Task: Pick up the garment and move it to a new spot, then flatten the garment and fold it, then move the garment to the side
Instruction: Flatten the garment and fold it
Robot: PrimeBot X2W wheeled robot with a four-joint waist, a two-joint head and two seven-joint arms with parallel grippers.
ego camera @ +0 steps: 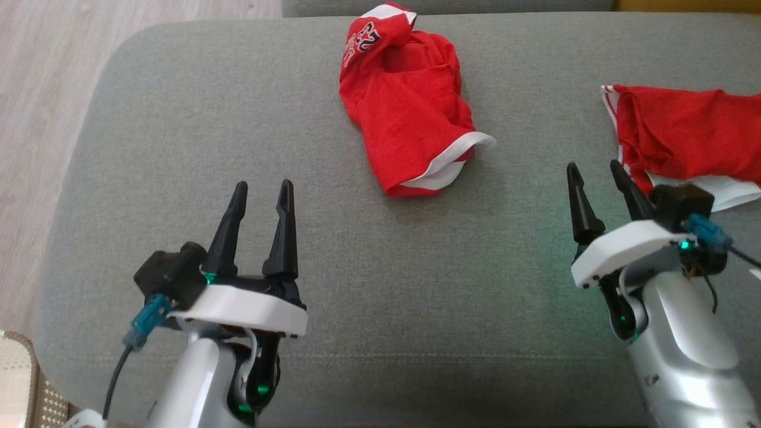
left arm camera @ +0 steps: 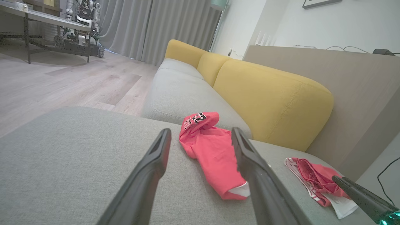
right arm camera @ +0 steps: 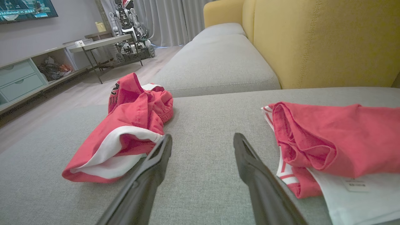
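With the left hand (ego camera: 263, 185) hovering empty, fingers apart, over the grey sofa seat (ego camera: 178, 119), the crumpled red garment (ego camera: 410, 113) lying untouched mid-seat, and the right hand (ego camera: 594, 166) likewise spread beside a second red garment (ego camera: 689, 134), the pickup step seems pending, needing a forward reach and pinch.

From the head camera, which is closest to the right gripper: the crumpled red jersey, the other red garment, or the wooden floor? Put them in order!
1. Other red garment, just beside the right gripper, far right.
2. Crumpled red jersey, middle, farther left.
3. Wooden floor, far left.
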